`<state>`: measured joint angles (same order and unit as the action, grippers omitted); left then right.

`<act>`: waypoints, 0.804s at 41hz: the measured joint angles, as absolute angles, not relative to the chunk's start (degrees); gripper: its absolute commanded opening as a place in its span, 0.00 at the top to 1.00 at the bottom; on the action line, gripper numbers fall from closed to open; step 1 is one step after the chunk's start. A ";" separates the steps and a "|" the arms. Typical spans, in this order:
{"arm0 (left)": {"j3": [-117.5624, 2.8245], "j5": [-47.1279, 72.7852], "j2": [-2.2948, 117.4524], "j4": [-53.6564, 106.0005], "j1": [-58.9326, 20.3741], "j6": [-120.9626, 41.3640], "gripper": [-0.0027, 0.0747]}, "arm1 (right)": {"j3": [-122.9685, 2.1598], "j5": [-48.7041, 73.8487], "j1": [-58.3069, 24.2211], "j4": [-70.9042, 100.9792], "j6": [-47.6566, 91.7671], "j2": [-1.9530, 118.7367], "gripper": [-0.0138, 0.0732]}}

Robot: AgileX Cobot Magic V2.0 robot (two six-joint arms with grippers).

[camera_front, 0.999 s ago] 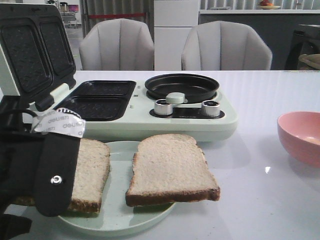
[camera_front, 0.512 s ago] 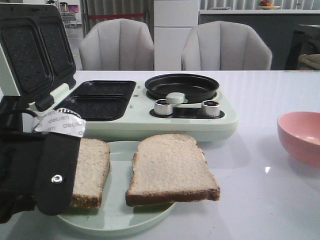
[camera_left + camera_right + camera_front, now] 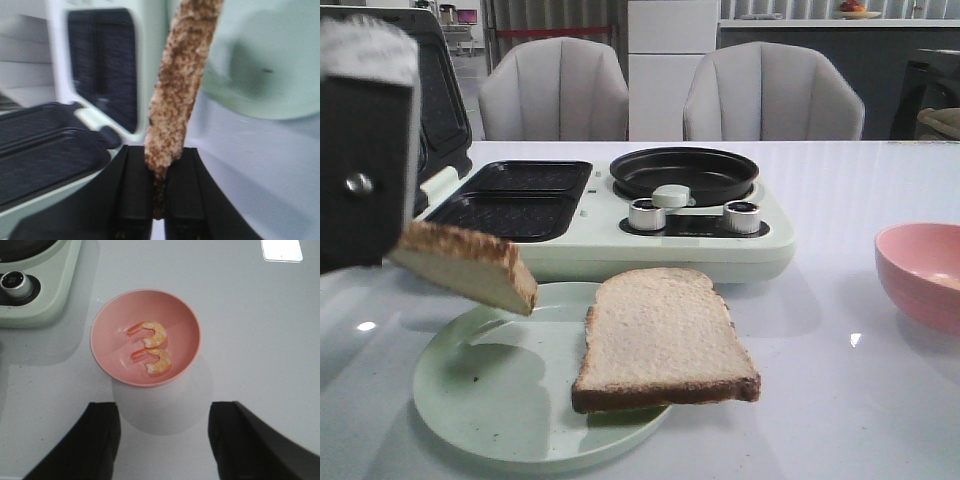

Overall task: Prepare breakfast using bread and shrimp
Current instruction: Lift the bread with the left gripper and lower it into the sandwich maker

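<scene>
Where crusted: square porous bread (image 3: 470, 265)

Green plate (image 3: 480, 400), pink bowl (image 3: 110, 365), sandwich maker (image 3: 760, 245)

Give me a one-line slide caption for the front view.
Left gripper lifts one bread slice off the green plate; the second slice remains beside the open sandwich maker.

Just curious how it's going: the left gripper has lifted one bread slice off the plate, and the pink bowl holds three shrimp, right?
Not quite: the pink bowl holds two shrimp, as the right wrist view shows. The rest is right: the left gripper holds one bread slice above the plate.
</scene>
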<state>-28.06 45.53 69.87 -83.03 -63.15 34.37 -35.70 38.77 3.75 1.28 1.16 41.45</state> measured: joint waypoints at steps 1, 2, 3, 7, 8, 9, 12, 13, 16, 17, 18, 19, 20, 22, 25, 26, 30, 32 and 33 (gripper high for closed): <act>-28.06 45.67 69.02 -84.13 -63.15 34.37 0.84 | -35.70 38.77 3.75 1.28 1.16 41.45 0.26; -28.06 45.94 68.24 -85.23 -63.01 34.37 0.84 | -35.70 38.77 3.75 1.28 1.16 41.45 0.26; -28.06 45.94 67.36 -86.66 -62.81 34.37 0.84 | -35.70 38.77 3.75 1.28 1.16 41.45 0.26; -28.73 45.94 66.09 -89.65 -60.94 34.37 0.84 | -35.70 38.77 3.75 1.28 1.16 41.45 0.26; -29.11 45.82 66.09 -89.79 -60.00 34.37 0.84 | -35.70 38.77 3.75 1.28 1.16 41.45 0.26; -29.72 45.41 66.09 -90.05 -59.21 34.37 0.84 | -35.70 38.77 3.75 1.28 1.16 41.45 0.26; -31.68 43.25 66.57 -90.62 -55.95 34.37 0.84 | -35.70 38.77 3.75 1.24 1.16 41.45 0.26; -32.32 42.08 66.97 -90.88 -54.49 34.37 0.84 | -35.70 38.77 3.75 1.24 1.16 41.45 0.26; -34.59 38.63 68.34 -92.40 -50.76 34.37 0.84 | -35.70 38.77 3.75 1.24 1.16 41.45 0.26; -35.62 37.53 69.08 -92.98 -49.61 34.37 0.84 | -35.70 38.77 3.75 1.24 1.16 41.45 0.26; -36.44 36.40 69.51 -93.47 -48.49 34.37 0.84 | -35.70 38.77 3.75 1.24 1.16 41.45 0.26; -37.30 34.97 70.43 -93.89 -47.00 34.37 0.84 | -35.70 38.77 3.75 1.24 1.16 41.45 0.26; -38.52 33.98 71.45 -94.43 -45.92 34.37 0.84 | -35.70 38.77 3.75 1.24 1.16 41.45 0.26; -40.83 31.93 73.45 -95.02 -43.55 34.37 0.84 | -35.70 38.77 3.75 1.24 1.16 41.45 0.26; -44.85 29.59 76.72 -95.54 -40.20 34.37 0.84 | -35.70 38.77 3.75 1.24 1.16 41.45 0.26; -45.98 29.00 78.15 -95.68 -39.11 34.37 0.84 | -35.70 38.77 3.75 1.24 1.16 41.45 0.26; -51.35 27.35 83.47 -95.93 -36.07 34.26 0.84 | -35.70 38.77 3.75 1.24 1.16 41.45 0.26; -53.94 26.72 86.19 -96.03 -34.78 34.26 0.84 | -35.70 38.77 3.75 1.24 1.16 41.45 0.26; -55.05 26.58 87.36 -96.13 -34.29 34.26 0.84 | -35.70 38.77 3.75 1.24 1.16 41.45 0.26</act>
<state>-55.05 26.58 87.36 -96.13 -34.29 34.26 -35.70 38.77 3.75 1.24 1.16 41.45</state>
